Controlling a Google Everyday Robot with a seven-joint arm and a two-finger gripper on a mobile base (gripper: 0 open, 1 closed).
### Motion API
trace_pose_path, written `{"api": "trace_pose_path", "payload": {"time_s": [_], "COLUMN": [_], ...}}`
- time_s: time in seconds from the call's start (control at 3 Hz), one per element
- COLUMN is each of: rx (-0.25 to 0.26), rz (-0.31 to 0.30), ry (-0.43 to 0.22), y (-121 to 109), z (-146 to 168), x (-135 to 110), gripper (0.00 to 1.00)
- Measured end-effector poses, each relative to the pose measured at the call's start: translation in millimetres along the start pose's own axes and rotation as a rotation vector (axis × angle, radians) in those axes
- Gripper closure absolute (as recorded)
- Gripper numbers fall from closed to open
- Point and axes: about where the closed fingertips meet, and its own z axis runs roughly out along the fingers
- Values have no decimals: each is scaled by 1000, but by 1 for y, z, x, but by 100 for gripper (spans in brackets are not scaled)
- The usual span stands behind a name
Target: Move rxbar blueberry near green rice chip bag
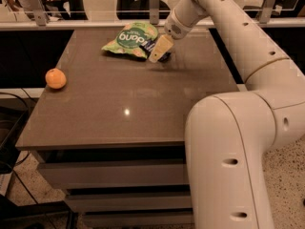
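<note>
In the camera view, your gripper (159,49) hung low over the desk (143,109) near its far edge, right of the middle, at the end of the arm (228,27) that reached in from the right side. It stood right at the rxbar blueberry (151,44), of which only a sliver of dark blue wrapper showed. That sliver sat between the gripper and the green rice chip bag (129,39). Whether the gripper was clamped on the bar or merely stood against it could not be told from here. The bar looked to be overlapping the bag's right-hand end. I judge that was the reason for the pose: the task asks only for nearness, so the bar was at the bag's side and not wholly on top of it.

The bag lay flat and crinkled along the far edge, its orange-tinted end towards the gripper. An orange (55,78) sat alone near the left edge, well apart from both, and I judge it played no part in the task.

As for writing, the bag carried white lettering inside a dark green round logo. It was turned upside down to the camera, so I could not read it with confidence. The bar showed white marks on blue, and no word of them was legible.
</note>
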Motion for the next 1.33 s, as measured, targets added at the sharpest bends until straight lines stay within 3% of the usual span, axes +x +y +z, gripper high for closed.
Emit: {"api": "trace_pose_path", "payload": {"time_s": [0.33,0.67,1.33], "rx": [7,23,29], "rz": [4,29,10], "ry": [-12,-53,-209], "y": [1,5,45], "z": [-14,-47,-122], "x": [7,26,82], "gripper": [0,0,0]}}
